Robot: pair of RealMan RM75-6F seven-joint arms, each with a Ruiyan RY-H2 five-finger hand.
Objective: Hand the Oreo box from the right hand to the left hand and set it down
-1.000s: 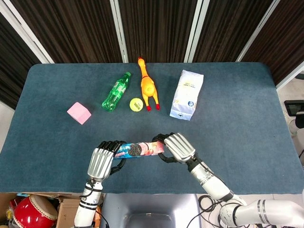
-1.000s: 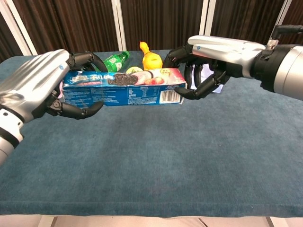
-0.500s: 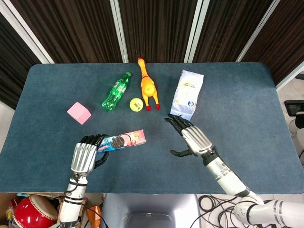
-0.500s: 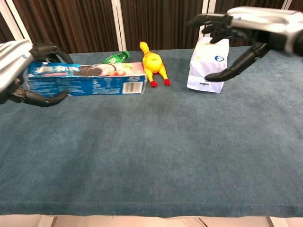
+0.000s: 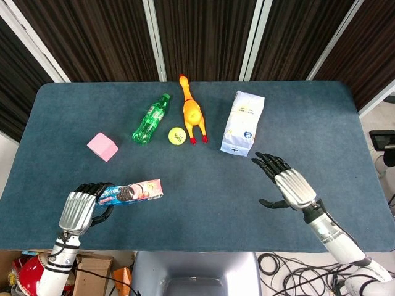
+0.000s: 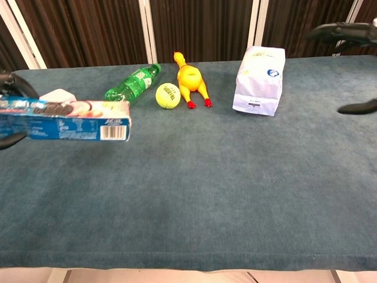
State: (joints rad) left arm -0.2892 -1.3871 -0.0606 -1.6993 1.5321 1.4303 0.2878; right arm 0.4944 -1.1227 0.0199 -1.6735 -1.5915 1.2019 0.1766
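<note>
Left hand point(image 5: 79, 209) low at near-left, fingers curled, gripping — right hand point(image 5: 289, 186) off to the right, fingers spread, holding nothing.

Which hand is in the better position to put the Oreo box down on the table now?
The left hand. It grips one end of the long blue Oreo box, held above the blue-carpeted table. The right hand is open, holds nothing, and is far from the box.

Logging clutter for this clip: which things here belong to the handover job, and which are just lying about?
Job: Oreo box, held by the left hand; right hand, open and apart from it.

Lying about: green bottle, tennis ball, rubber chicken, white bag, pink block.
</note>
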